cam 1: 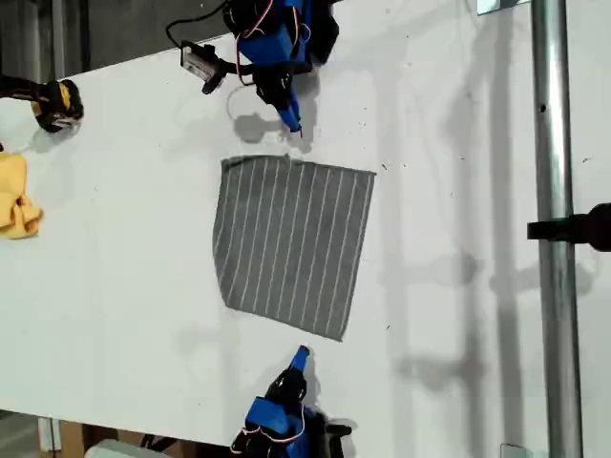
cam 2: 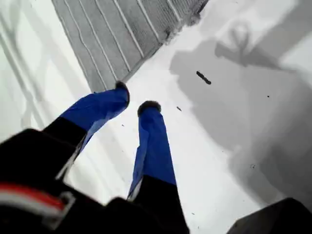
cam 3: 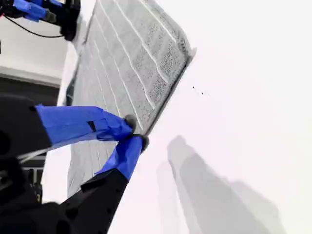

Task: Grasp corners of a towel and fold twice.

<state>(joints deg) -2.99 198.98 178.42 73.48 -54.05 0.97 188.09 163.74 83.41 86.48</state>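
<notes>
Risks first. The yellow cloth (cam 1: 14, 205) sits bunched at the exterior view's left edge, well apart from the work, so a mix-up looks unlikely. The towel (cam 1: 286, 243) lies flat and open mid-bench (cam 1: 124, 286), stripes running between the two arms. Its corner (cam 1: 225, 164) at the exterior view's upper left looks a bit curled. A pinch there could catch only the lip and slip off.

Main worry: neither gripper is lined up on a corner. My first gripper (cam 2: 134, 100) is over bare bench just beside the towel's edge, roughly mid-edge in the exterior view. Closing there would grab nothing or just bunch the edge. My second gripper (cam 3: 132, 131) is nearer the corner (cam 1: 341, 336) at the exterior view's lower right, but short of it. If it drives in with the fingers together, it would likely push the thin cloth and wrinkle it instead of getting under. Uneven grabs would probably skew the fold.

The metal pole (cam 1: 552, 286) at the exterior view's right is clear of both arms.

Pose: my first gripper is on the arm at the exterior view's top, pitched down toward the towel's edge. Its fingers are slightly apart, with nothing between them. My second gripper is on the arm at the bottom, reaching up toward the towel. Its fingers are together at the towel's border. No cloth visibly clamped.
</notes>
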